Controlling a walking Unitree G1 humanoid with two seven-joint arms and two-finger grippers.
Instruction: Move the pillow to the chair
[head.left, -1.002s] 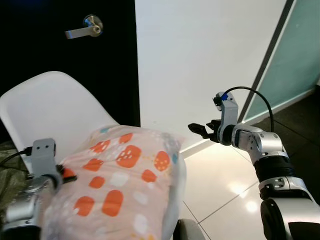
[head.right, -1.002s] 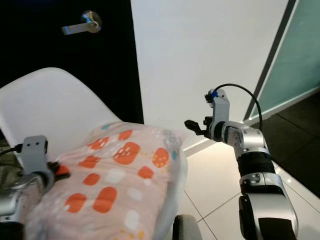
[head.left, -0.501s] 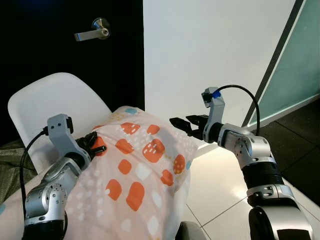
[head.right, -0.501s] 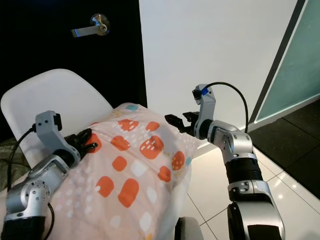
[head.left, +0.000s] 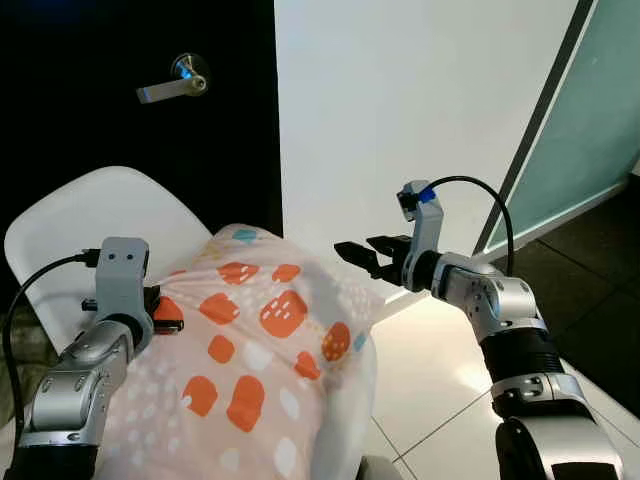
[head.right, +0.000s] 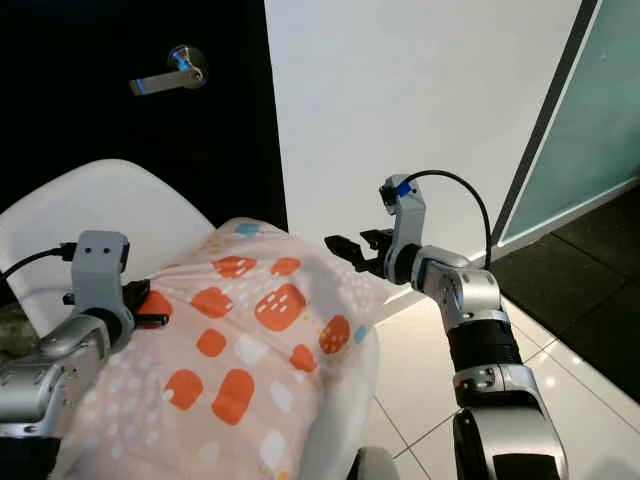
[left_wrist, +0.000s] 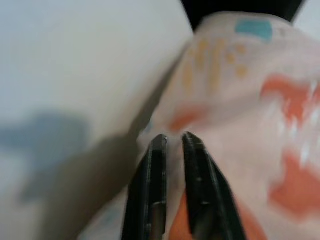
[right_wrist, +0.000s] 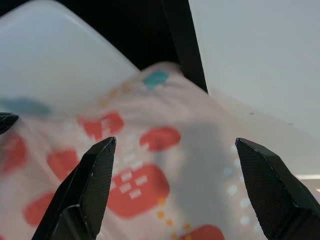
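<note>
The pillow, pink with orange, white and teal patches, lies across the seat of the white shell chair. Its upper end rests near the chair's back. My left gripper is at the pillow's left edge. In the left wrist view its gripper is shut on a fold of the pillow. My right gripper hovers open just over the pillow's upper right corner. The right wrist view shows that gripper with its fingers spread wide and the pillow below them.
A black door with a silver lever handle stands behind the chair. A white wall and a teal glass panel are at the right. Glossy white floor tiles lie right of the chair.
My right gripper has come in from the right to the pillow's corner. The pillow has moved higher and further back on the chair. My left gripper has kept its hold on it.
</note>
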